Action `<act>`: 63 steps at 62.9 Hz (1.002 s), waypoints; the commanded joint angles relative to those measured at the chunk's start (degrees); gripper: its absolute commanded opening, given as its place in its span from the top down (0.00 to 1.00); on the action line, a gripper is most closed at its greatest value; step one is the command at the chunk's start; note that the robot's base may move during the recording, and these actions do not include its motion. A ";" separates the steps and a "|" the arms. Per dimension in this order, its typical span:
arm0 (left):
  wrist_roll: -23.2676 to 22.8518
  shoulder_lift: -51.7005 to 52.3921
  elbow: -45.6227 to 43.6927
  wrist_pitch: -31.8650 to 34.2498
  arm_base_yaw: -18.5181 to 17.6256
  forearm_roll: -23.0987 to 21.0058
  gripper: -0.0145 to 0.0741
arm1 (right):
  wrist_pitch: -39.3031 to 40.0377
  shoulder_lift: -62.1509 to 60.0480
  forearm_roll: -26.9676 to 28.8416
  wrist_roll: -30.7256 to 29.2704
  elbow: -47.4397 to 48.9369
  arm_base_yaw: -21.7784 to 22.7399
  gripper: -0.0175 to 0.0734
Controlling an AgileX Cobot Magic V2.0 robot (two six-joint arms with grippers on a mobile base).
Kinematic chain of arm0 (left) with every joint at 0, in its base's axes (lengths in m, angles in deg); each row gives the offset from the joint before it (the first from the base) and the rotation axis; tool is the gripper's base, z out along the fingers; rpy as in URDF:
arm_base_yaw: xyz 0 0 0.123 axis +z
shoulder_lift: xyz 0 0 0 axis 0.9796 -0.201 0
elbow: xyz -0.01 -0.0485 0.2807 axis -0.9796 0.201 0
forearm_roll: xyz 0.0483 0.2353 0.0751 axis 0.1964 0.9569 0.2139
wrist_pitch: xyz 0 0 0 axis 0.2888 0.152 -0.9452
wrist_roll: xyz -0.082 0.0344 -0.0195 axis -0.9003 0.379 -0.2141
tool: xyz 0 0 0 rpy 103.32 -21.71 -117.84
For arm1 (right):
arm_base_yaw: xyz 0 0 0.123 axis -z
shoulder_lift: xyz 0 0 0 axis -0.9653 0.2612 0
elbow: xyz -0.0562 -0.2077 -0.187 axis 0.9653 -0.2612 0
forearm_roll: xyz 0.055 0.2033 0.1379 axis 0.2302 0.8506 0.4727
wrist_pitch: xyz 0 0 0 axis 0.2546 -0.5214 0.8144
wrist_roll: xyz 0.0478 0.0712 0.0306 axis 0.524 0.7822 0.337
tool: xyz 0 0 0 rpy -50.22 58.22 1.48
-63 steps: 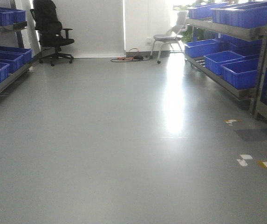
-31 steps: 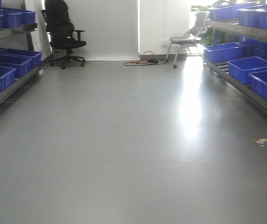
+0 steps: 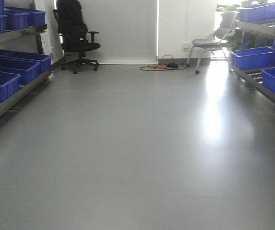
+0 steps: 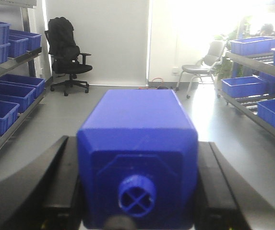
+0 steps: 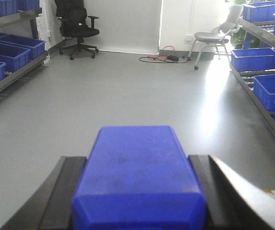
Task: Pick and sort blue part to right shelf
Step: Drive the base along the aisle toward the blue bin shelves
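The left gripper [image 4: 137,160] is clamped on a capped blue part [image 4: 137,139]. Its two black fingers [image 4: 55,184] press against the left and right sides of the box-shaped piece. The near face of this part carries a round blue cap [image 4: 136,195] with a cross moulded into it. In the left wrist view the part sits in the foreground, lower and nearer than the black office chair [image 4: 68,53], which stands far behind it to the left by the back wall.

The right gripper [image 5: 138,165] is closed on a plain blue part [image 5: 138,179]. This is a smooth block with bevelled edges, held between its black fingers [image 5: 64,194]. In the right wrist view it is also in front of and well apart from the black office chair [image 5: 77,23].

In the front view the black office chair [image 3: 77,36] is at the far end of the grey floor [image 3: 137,153]. A grey chair [image 3: 213,42] stands to its right along the same wall. A tangle of cables [image 3: 162,66] lies on the floor between the two chairs. The left shelf [image 3: 17,93], loaded with blue bins [image 3: 3,81], runs from just beside the office chair toward the camera. The right shelf [image 3: 259,84] is across the floor from the office chair, beyond the grey chair. It also holds blue bins, one of which sits at its far end [image 3: 255,57].
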State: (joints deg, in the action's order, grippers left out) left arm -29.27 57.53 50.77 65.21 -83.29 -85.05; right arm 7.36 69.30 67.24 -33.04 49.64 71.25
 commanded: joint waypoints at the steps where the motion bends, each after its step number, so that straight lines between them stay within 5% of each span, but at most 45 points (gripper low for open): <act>1: -0.33 -0.66 -1.66 5.30 0.02 -0.59 0.54 | 5.16 0.26 -0.47 0.06 1.71 0.30 0.34; 63: -0.33 -0.66 -1.66 5.30 0.02 -0.59 0.54 | 5.16 0.26 -0.47 0.06 1.71 0.30 0.34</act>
State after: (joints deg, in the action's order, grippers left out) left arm -29.27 57.53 50.77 65.21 -83.29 -85.05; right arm 7.36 69.30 67.24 -33.04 49.64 71.25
